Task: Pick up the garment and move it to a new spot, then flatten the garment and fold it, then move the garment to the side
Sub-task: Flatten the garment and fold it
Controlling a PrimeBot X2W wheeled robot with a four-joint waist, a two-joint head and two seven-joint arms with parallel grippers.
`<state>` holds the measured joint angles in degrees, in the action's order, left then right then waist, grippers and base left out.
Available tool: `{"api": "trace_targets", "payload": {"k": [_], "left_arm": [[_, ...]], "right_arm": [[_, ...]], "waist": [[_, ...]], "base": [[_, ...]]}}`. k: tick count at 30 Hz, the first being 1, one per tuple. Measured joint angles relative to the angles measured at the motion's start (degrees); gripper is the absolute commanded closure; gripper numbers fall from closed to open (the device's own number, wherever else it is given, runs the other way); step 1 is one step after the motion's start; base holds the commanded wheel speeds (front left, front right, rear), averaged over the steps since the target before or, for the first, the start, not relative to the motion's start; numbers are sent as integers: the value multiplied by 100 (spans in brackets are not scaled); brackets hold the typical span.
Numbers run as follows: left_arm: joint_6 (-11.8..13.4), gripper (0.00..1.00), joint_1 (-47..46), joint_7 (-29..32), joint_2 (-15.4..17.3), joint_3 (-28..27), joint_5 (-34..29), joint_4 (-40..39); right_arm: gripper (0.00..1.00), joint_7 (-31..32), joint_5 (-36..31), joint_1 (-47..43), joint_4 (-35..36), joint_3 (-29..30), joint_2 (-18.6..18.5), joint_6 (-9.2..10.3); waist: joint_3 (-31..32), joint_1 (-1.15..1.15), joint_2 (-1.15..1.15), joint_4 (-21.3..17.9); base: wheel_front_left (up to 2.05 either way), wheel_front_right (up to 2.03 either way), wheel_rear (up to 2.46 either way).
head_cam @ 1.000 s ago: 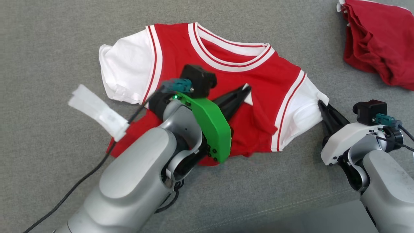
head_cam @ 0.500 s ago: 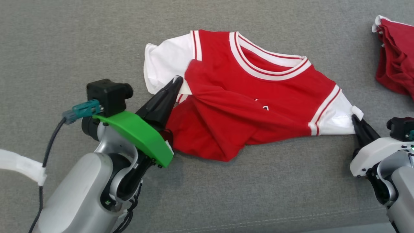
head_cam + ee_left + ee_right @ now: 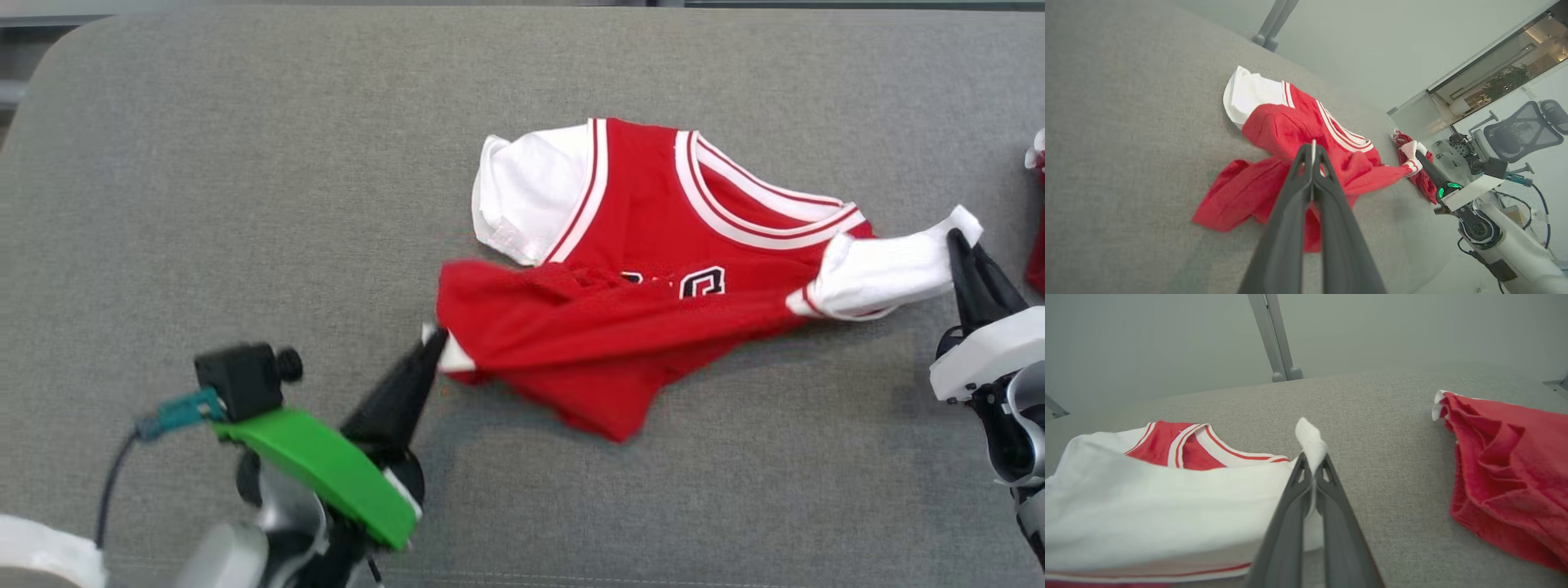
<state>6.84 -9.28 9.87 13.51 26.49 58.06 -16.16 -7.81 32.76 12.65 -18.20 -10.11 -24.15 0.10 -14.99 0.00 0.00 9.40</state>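
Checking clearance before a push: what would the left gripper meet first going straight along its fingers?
Probably the jersey itself: the left gripper, shut on its corner, points into the bunched red cloth.

At the lower left of the head view, the left gripper (image 3: pixel 431 343) is seen as long, tapering and dark, backed by a bright green cover (image 3: pixel 326 474). A black camera block (image 3: pixel 243 377) with a teal connector (image 3: pixel 175 411) and a dark cable (image 3: pixel 110 494) is mounted above it. At the right edge, the right gripper (image 3: pixel 957 243) is backed by a white shell (image 3: pixel 988 355) and a silver-grey joint (image 3: pixel 1020 429).
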Motion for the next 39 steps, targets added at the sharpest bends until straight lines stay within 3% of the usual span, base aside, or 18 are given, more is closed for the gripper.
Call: {"api": "trace_targets", "payload": {"k": [5,10,11,12,13,31,39], "left_arm": [[21,100,1061,176,-346,498,584,472],[21,100,1161,160,-379,610,564,810],[21,91,1157,159,-379,619,514,837],[21,53,1149,140,-378,617,479,844],[21,0,1116,118,-366,634,441,846],[-31,0,911,127,479,488,-214,988],[-678,0,614,330,559,1035,-341,970]], "right_arm": [[100,288,0,-259,57,-100,-37,59],[100,481,-1,-409,121,-158,-69,112],[100,488,-1,-409,149,-159,-71,148],[100,522,-1,-409,181,-158,-74,159],[100,542,-1,-411,211,-158,-84,163],[100,745,14,-740,670,-11,-176,346],[100,826,21,-761,903,36,-258,361]], "waist": [[121,0,0,132],[77,0,0,72],[64,0,0,49],[53,0,0,23],[41,0,0,-4],[-136,0,0,-214],[-221,0,0,-164]], "base": [[0,0,0],[0,0,0],[0,0,0],[0,0,0],[0,0,0],[0,0,0],[0,0,0]]}}
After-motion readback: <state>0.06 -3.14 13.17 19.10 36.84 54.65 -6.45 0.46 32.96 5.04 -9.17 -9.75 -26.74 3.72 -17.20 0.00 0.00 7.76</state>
